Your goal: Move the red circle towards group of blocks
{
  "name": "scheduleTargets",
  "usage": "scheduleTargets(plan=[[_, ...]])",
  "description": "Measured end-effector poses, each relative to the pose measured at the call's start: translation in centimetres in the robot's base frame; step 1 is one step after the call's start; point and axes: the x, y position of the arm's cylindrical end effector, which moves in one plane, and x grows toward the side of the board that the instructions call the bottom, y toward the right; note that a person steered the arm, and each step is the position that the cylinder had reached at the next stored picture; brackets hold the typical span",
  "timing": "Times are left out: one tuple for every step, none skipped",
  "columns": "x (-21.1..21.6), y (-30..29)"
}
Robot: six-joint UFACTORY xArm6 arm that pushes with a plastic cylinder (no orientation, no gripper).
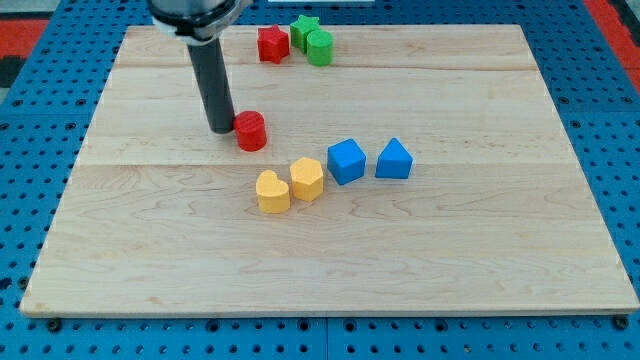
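The red circle [251, 131] stands on the wooden board, left of centre. My tip [220, 129] is right beside it, touching its left side. Below and to the right of the red circle lies a row of blocks: a yellow heart [272, 191], a yellow hexagon-like block [307, 179], a blue cube [346, 161] and a blue triangular block [394, 159]. The red circle is a short gap above the yellow blocks.
At the view's top edge of the board [500, 270] sit a red star-like block [272, 44], a green star [303, 27] and a green round block [320, 47], close together. A blue pegboard surrounds the board.
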Motion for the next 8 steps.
scheduleTargets(plan=[[0.9,2.1],[-0.4,6.8],[1.3,9.3],[2.5,11.0],[0.3,13.1],[-4.3,11.4],[-9.0,9.6],[-12.5,8.5]])
